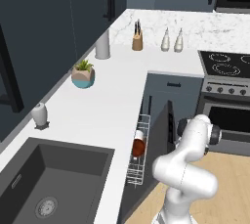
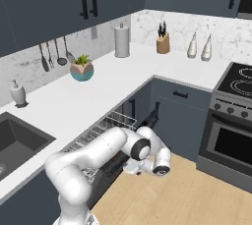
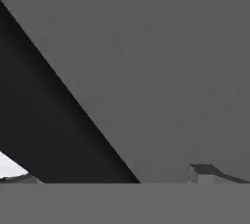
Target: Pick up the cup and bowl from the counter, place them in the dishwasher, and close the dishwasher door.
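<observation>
Left base view: arm bent low beside the dishwasher door (image 1: 163, 135), hand tucked against door's outer face, fingers hidden, so can't tell how wide the gripper stands or whether anything's held. Door nearly upright, partly ajar. Just beyond the door from the hand: white wire rack (image 1: 138, 154) pulled out, reddish-brown bowl (image 1: 139, 146) in it, pale cup (image 1: 139, 134) right above the bowl, touching or nearly so. Past the rack, away from the hand: white counter (image 1: 107, 105), L-shaped, over dark grey-blue cabinets. On it, well apart from hand: teal-and-beige plant pot (image 1: 83, 75), grey canister (image 1: 102, 45), knife block (image 1: 137, 38), two pale bottles (image 1: 172, 40), small white soap dispenser (image 1: 39, 115). Dark sink (image 1: 46, 179) set in counter near the bottom left. Stove (image 1: 227, 91) w/ knobs to the far side of the hand; wood floor below.

Right base view: gripper (image 2: 132, 168) low at the door's (image 2: 142, 126) outer side, close to it; fingers too small and shaded to judge, grip can't be told. Rack (image 2: 101, 130) behind the door from the hand, cup and bowl hidden here. Counter (image 2: 113, 79) further back w/ plant pot (image 2: 81, 69), canister (image 2: 121, 40), knife block (image 2: 163, 41), soap dispenser (image 2: 18, 94); utensils (image 2: 53, 56) hanging on the wall.

Hand view: flat dark grey panel (image 3: 161, 61) right up close, darker diagonal band across lower left, one finger tip (image 3: 201, 173) at bottom right.
</observation>
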Available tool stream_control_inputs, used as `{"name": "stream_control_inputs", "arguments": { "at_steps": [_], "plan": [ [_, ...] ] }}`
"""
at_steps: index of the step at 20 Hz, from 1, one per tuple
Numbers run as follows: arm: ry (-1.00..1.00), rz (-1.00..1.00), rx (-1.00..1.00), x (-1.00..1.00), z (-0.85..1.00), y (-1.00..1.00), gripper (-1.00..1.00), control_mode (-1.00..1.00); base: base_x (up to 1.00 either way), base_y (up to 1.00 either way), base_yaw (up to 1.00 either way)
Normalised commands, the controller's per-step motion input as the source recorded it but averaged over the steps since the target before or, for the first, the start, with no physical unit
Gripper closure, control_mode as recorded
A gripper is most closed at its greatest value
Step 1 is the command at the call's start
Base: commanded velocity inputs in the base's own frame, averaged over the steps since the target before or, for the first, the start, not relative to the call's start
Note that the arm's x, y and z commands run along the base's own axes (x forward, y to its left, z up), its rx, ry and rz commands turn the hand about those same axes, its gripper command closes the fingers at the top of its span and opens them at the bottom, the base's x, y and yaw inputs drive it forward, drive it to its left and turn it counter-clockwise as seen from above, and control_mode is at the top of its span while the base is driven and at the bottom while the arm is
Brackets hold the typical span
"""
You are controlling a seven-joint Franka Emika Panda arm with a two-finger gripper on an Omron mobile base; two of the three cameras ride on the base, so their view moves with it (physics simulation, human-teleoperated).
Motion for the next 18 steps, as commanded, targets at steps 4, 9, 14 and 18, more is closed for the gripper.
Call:
{"name": "stream_control_inputs", "arguments": {
  "at_steps": [4,9,14,18],
  "plan": [
    [-0.3,0.05,0.0,0.0,0.34,0.98,-1.0,-1.0,0.0,0.0,0.0],
    [-0.09,-0.46,0.03,-0.21,0.07,0.75,-1.0,-1.0,0.0,0.0,0.0],
    [0.06,-0.75,0.01,0.14,0.02,0.64,-1.0,-1.0,0.0,0.0,0.0],
    [0.15,-0.65,0.0,0.47,0.14,0.8,-1.0,-1.0,0.0,0.0,0.0]
  ]
}}
